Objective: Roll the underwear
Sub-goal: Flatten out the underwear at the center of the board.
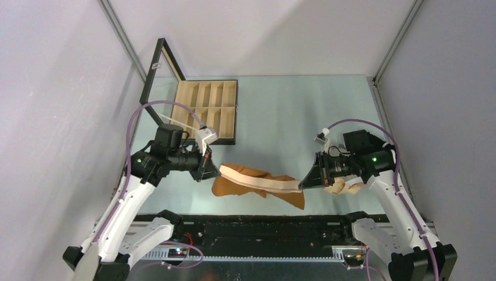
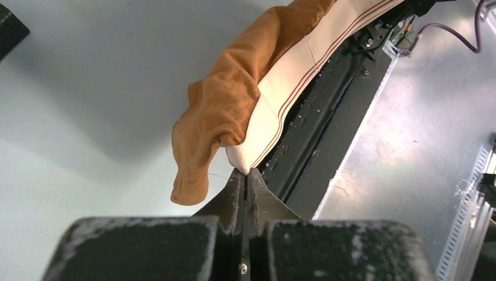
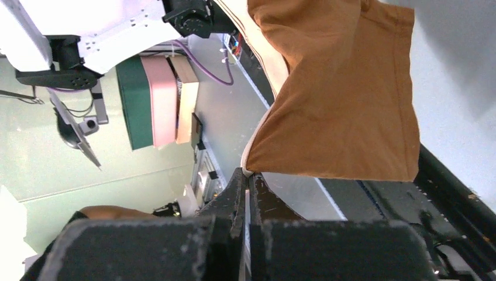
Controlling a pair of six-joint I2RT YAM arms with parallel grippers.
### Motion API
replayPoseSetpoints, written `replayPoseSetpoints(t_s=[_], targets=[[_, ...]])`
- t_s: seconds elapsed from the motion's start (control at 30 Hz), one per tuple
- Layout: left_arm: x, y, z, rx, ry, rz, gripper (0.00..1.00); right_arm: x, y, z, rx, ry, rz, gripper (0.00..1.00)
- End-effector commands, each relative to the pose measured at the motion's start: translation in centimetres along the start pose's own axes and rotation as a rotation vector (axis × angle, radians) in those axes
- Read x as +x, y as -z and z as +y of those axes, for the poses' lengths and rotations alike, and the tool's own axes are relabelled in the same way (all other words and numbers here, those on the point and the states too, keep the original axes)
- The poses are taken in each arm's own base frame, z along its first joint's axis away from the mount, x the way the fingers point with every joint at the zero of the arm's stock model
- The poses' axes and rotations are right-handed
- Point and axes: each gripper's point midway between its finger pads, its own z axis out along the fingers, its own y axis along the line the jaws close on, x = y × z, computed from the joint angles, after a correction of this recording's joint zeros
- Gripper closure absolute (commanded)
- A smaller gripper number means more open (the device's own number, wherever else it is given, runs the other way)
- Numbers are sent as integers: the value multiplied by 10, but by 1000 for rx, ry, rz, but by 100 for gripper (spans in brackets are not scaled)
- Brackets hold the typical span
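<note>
Left pincer (image 1: 219,168) over pale, wall-enclosed table (image 1: 281,117)

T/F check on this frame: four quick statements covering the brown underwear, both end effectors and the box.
1. The left end effector and the right end effector are each shut on the waistband of the rust-brown underwear. True.
2. The rust-brown underwear lies spread flat on the table. False: it is held stretched between the two end effectors, with its cloth hanging below the waistband.
3. The lid of the box is closed. False: it stands open, and the compartments are in view.
4. A beige garment lies under the right end effector. True.
</note>
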Motion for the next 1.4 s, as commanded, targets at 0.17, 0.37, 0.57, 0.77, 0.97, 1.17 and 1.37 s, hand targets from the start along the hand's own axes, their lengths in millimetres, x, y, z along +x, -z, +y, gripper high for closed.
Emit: replayPoseSetpoints(t_s=[0.17, 0.37, 0.57, 0.77, 0.97, 1.17, 1.37], targets=[[2, -24, 19, -38, 198, 44, 100, -10, -2, -12, 8, -111, -24, 100], [-23, -72, 79, -118, 420, 123, 100, -61, -10, -58, 21, -292, -66, 100], [-90, -87, 190, -263, 664, -22, 53, -181, 17, -127, -74, -522, -302, 46], [-89, -68, 217, -314, 627, -43, 38, -213, 48, -148, 156, -225, -342, 42], [-76, -80, 187, -169, 407, -102, 34, -185, 51, -179, 483, 185, -172, 47], [-81, -106, 171, -146, 71, -45, 33, -177, 44, -199, 571, 137, -129, 54], [-87, -138, 186, -203, 7, 9, 35, -156, 17, -213, 606, 64, -48, 49]])
